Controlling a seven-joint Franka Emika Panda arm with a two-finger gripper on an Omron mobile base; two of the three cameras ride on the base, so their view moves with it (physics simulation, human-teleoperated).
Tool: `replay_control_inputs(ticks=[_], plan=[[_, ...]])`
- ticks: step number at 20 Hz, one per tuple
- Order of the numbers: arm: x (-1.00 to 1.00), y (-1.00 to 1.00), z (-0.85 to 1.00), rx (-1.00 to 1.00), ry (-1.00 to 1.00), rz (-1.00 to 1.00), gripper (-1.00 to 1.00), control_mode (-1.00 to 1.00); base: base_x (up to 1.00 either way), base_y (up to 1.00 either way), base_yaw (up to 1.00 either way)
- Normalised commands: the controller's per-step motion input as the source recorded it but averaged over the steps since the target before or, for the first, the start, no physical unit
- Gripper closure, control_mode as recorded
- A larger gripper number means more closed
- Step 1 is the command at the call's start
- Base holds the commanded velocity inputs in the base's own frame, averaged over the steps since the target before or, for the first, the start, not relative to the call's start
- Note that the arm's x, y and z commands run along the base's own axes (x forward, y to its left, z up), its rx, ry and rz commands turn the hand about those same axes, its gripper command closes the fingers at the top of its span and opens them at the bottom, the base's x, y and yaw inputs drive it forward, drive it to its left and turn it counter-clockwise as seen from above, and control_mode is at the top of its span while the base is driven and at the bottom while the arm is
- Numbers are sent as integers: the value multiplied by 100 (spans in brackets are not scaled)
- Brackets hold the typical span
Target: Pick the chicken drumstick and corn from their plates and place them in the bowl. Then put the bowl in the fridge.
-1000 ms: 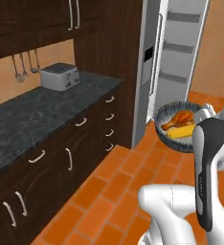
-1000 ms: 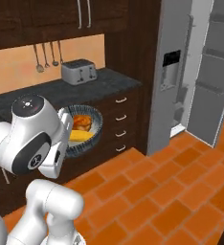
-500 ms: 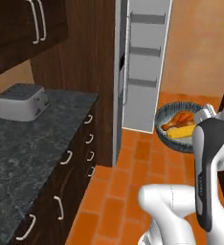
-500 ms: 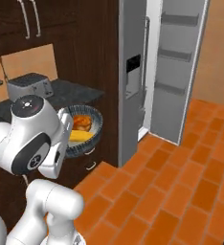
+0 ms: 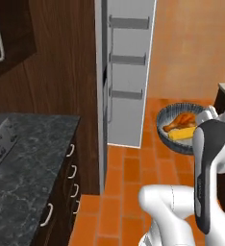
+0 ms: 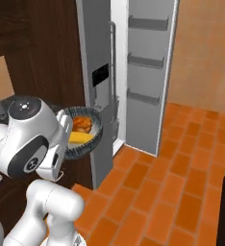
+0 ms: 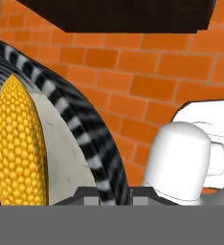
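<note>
My arm is rising from the base and bending at the elbow, forearm reaching forward at mid height above the floor. My hand (image 7: 106, 191) is pinching closed on the rim of the bowl (image 5: 163, 129), holding it up level in the air.

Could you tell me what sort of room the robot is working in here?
A home kitchen, most likely: a tall steel fridge stands open showing door shelves, a dark stone counter runs over wooden drawers, and the floor is orange tile.
</note>
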Motion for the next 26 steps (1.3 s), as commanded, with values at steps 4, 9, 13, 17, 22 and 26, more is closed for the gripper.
replay_control_inputs(ticks=[4,9,13,17,22,26], plan=[[0,0,0,0,0,0,100,100,100,-57,10],[0,0,0,0,0,0,100,100,100,-67,41],[0,0,0,0,0,0,100,100,99,-90,52],[0,0,0,0,0,0,100,100,94,-100,41],[0,0,0,0,0,0,100,100,88,-98,51],[0,0,0,0,0,0,100,100,36,-81,51]])
